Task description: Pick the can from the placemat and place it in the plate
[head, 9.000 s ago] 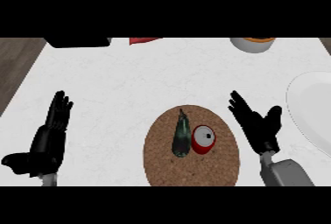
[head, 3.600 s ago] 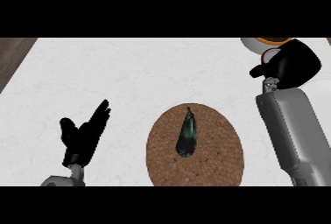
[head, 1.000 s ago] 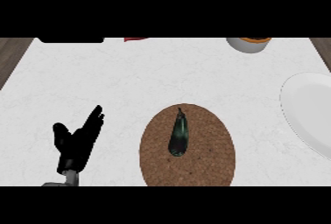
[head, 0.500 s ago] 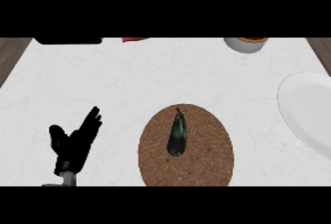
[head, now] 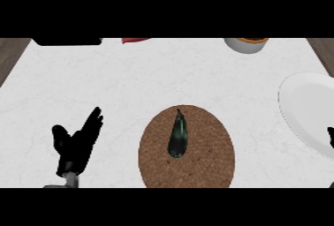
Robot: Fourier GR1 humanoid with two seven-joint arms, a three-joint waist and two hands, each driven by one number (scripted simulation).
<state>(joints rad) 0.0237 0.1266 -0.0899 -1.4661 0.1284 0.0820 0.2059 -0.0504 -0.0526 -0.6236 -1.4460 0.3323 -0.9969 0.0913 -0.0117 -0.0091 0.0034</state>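
The left hand (head: 77, 148) rests near the table's (head: 130, 79) front left corner, its fingers straight, close together and holding nothing. Just to its right lies the oval brown placemat (head: 209, 163), with a dark green vegetable (head: 177, 134) lying lengthwise on it. The can is not visible anywhere, so its place cannot be told. The white plate (head: 300, 101) sits at the right edge. Only a black sliver of the right hand (head: 331, 137) shows there, and whether it is open or closed cannot be told. A bowl (head: 246, 45) stands at the far edge.
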